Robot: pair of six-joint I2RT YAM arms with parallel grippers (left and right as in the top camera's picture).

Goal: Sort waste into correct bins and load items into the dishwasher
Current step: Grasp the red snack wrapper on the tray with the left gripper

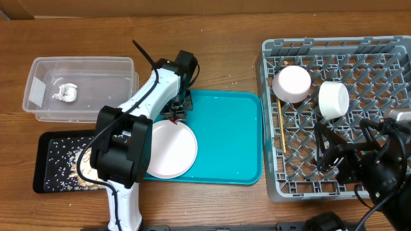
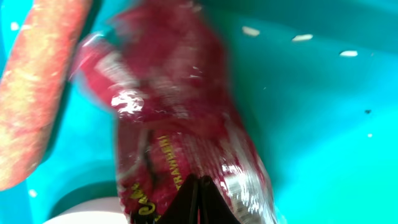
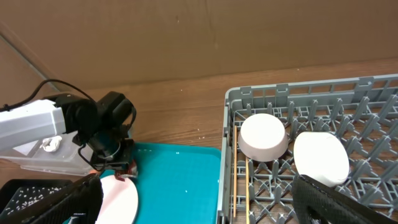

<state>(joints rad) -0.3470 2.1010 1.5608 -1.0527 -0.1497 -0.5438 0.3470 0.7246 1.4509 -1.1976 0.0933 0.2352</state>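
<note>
My left gripper [image 2: 199, 200] is shut on the crumpled red wrapper [image 2: 180, 124], low over the back left corner of the teal tray [image 1: 225, 135]. The orange carrot [image 2: 31, 93] lies just left of the wrapper. The white plate [image 1: 168, 149] lies on the teal tray beside them. The tissue ball [image 1: 65, 92] lies in the clear tub [image 1: 38, 70]. Two white bowls [image 1: 292, 83] [image 1: 334, 98] and the chopsticks [image 1: 281, 125] are in the grey dish rack [image 1: 334, 186]. My right gripper [image 1: 327, 153] is open and empty over the rack's front.
The black tray [image 1: 45, 144] with rice sits at the front left, partly under my left arm. The clear tub is behind it. The teal tray lies between the bins and the rack, which fills the right side.
</note>
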